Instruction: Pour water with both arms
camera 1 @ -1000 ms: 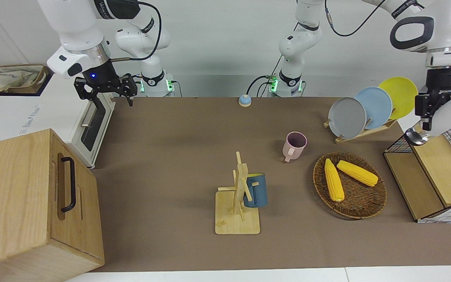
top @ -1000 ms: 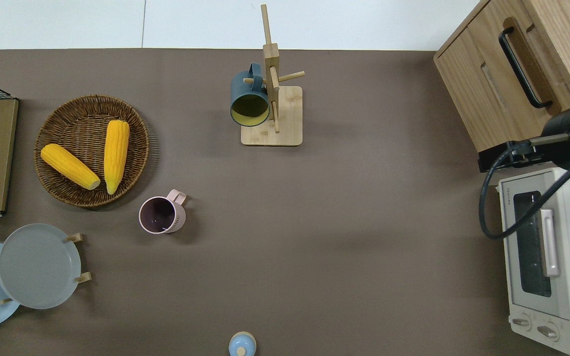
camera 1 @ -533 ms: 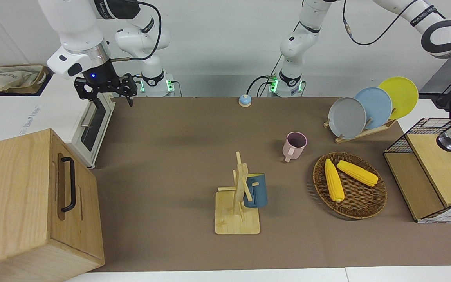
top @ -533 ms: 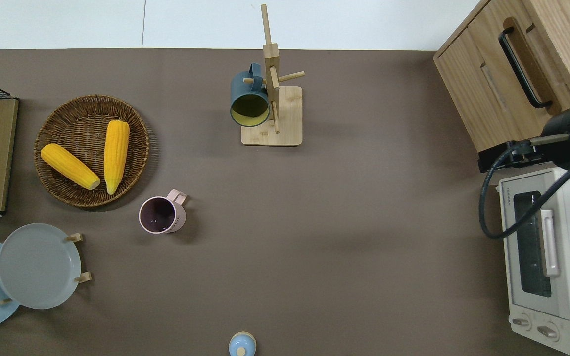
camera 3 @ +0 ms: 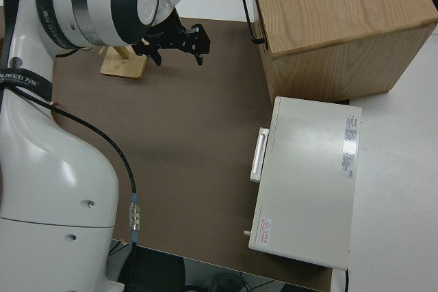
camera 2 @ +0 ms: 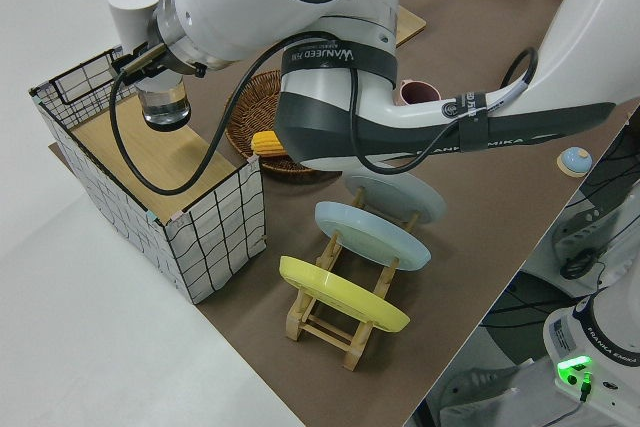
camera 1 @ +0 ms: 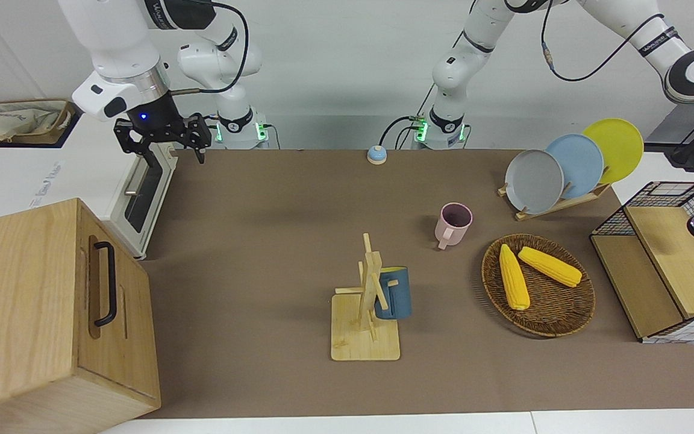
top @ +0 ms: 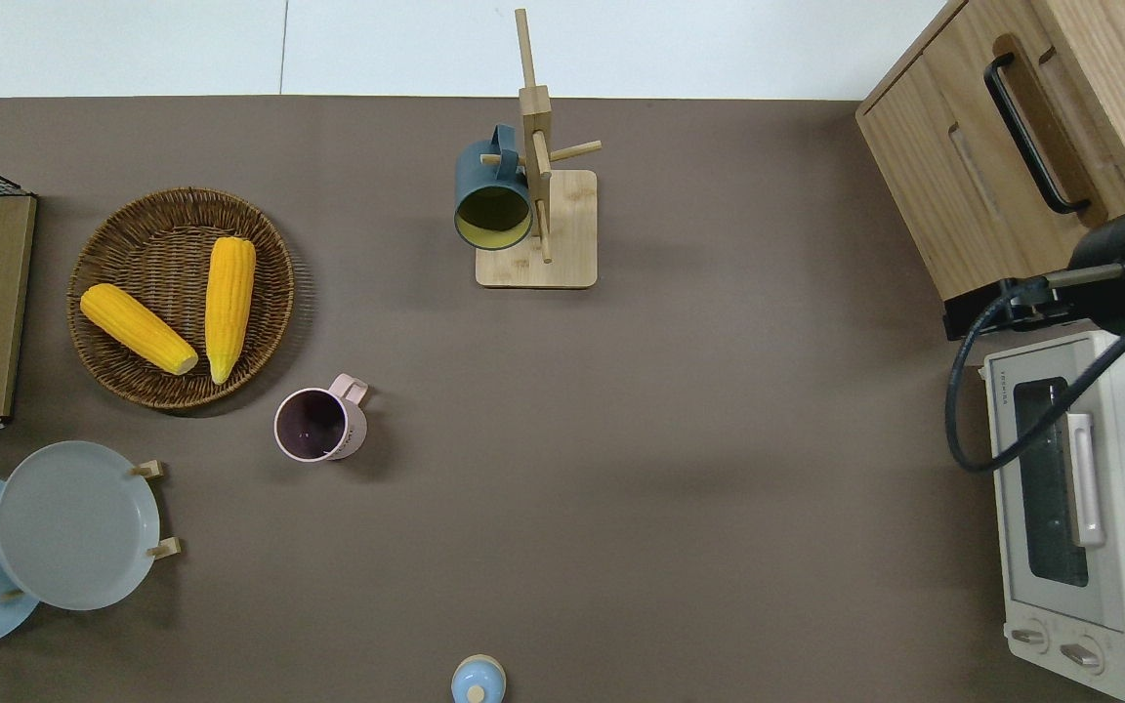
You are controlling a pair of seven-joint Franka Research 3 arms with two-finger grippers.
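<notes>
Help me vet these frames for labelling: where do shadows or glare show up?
Front view: soft shadows on the mat beside the rack and basket. Overhead view: even light, faint shadow by the pink mug. Left side view: highlights on the glossy left arm. Right side view: a bright reflection on the oven top.

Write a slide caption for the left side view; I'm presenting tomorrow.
Left gripper holds a white-capped clear bottle over the wire-sided storage box.
</notes>
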